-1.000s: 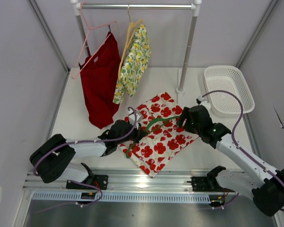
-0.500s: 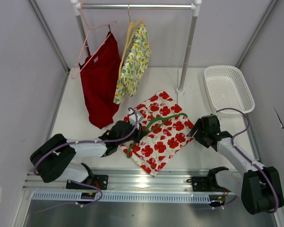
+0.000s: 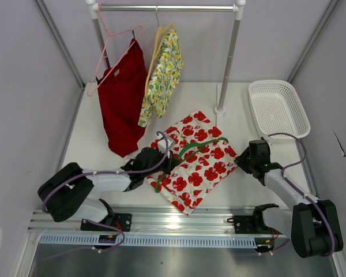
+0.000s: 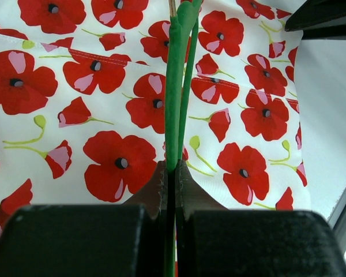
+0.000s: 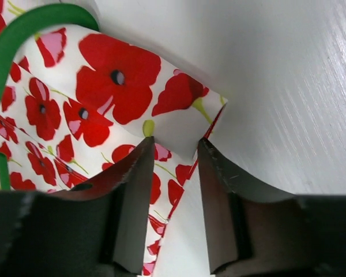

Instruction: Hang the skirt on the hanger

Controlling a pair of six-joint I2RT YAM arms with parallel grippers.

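Observation:
The skirt [image 3: 203, 173], white with red flowers, lies flat on the table in front of both arms. Across its upper half rests the green hanger [image 3: 190, 148]. My left gripper [image 3: 166, 163] sits at the skirt's left side, shut on the hanger's wire [image 4: 174, 86], which runs out between its fingertips [image 4: 174, 168] over the print [image 4: 104, 86]. My right gripper [image 3: 241, 160] is low at the skirt's right corner. In its wrist view the jaws [image 5: 173, 143] stand apart, and the corner flap of the skirt [image 5: 181, 130] lies between them, not pinched. A curve of the hanger [image 5: 23, 29] shows at the upper left.
Behind the skirt stands a clothes rail [image 3: 228, 63]. A plain red garment [image 3: 122, 104] on a pink hanger and a lemon-print garment [image 3: 164, 75] on a yellow hanger hang from it. A white basket [image 3: 278, 109] sits at the back right.
My right gripper drew back from over the skirt's upper right to its right corner, dropped low, and its jaws narrowed. The left gripper and hanger stayed put.

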